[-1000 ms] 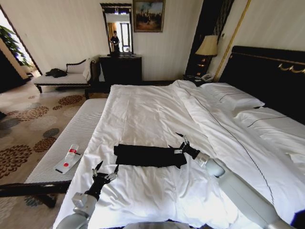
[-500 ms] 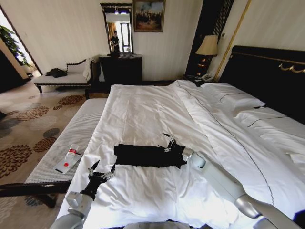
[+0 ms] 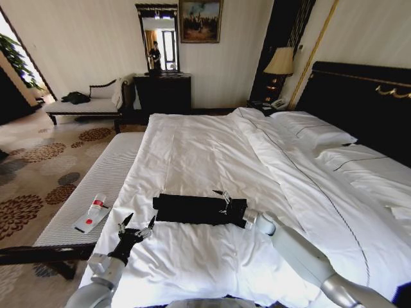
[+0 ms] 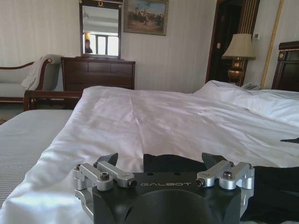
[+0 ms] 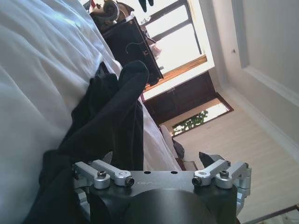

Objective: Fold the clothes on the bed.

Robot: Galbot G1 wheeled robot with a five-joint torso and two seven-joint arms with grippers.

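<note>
The clothes (image 3: pixel 189 209) are a black shirt folded into a long narrow band, lying across the near part of the bed (image 3: pixel 192 144). My right gripper (image 3: pixel 222 199) hovers open over the band's right end, one finger above the fabric and one at its edge. In the right wrist view the black shirt (image 5: pixel 114 105) bunches up just beyond the spread fingers (image 5: pixel 208 161). My left gripper (image 3: pixel 136 225) is open over the white duvet, a little short of the band's left end. The left wrist view shows the black shirt (image 4: pixel 170 163) right ahead of its open fingers (image 4: pixel 108 159).
A pale cushioned bench (image 3: pixel 103 176) runs along the bed's left side with a small white and red object (image 3: pixel 92 213) on it. Pillows (image 3: pixel 314 131) and a dark headboard (image 3: pixel 359 96) are at the right. A dark dresser (image 3: pixel 162 93) stands at the far wall.
My right gripper has slid left, from beside the band's right end to over it. My left gripper has drifted slightly left and back. The shirt has barely moved.
</note>
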